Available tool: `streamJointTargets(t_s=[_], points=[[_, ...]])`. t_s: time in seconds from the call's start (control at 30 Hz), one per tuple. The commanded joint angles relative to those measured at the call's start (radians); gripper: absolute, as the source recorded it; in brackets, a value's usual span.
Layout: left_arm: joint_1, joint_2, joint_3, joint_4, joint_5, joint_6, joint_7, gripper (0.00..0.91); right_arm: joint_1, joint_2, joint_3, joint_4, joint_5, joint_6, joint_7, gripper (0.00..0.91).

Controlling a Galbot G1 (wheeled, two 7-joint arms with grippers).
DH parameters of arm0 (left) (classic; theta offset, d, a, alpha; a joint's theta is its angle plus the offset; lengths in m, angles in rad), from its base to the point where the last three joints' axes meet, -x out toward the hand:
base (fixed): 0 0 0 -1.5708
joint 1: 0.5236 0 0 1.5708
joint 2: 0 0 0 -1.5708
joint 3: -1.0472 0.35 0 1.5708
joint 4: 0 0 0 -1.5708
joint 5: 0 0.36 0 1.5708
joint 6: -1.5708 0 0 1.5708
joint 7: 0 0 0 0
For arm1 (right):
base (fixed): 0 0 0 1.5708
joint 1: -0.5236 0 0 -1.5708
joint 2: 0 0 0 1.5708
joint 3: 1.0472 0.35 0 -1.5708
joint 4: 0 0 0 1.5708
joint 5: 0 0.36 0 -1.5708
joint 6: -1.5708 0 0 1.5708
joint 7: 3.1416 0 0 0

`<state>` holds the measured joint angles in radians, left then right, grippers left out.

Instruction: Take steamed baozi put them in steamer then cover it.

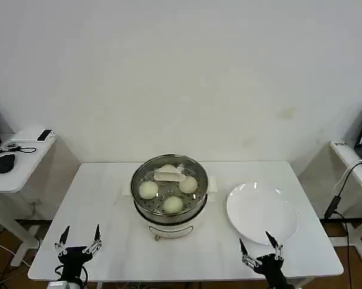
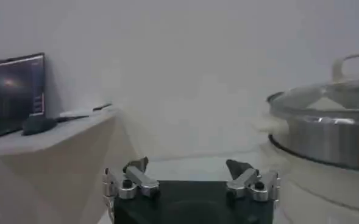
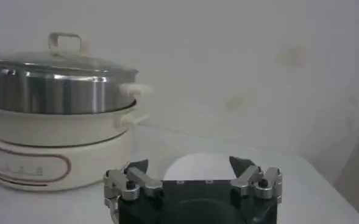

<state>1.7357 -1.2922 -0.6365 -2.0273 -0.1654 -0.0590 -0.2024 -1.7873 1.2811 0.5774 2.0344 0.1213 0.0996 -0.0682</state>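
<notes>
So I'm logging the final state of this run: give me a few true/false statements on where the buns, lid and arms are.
1. The cover sits on the steamer. True.
2. A steamed baozi lies on the white plate. False: the plate is bare; the steamed baozi are under the cover.
3. The left pincer is open near the table's front edge. True.
4. The right pincer grips the cover's handle. False: it is open, by the plate's near rim.

1. Steamer [image 1: 169,205] with cover [image 1: 169,180] on stands mid-bench [image 1: 109,235]; blocks the centre.
2. White plate [image 1: 262,212] lies just right of the steamer, narrow gap between.
3. Bench left of the steamer bare: free passage.
4. Left tool [image 1: 79,239] and right tool [image 1: 262,250], fingers spread, sit at the near edge, apart from both obstacles.
</notes>
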Motion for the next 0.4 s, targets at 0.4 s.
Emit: streamJointTargets(t_s=[0.4], points=[[0.057, -0.027, -0.014, 0.018, 0.038, -0.003, 0.03, 0.907, -0.004, -0.03, -0.024, 0.029, -0.006, -0.078, 0.019, 0.907]])
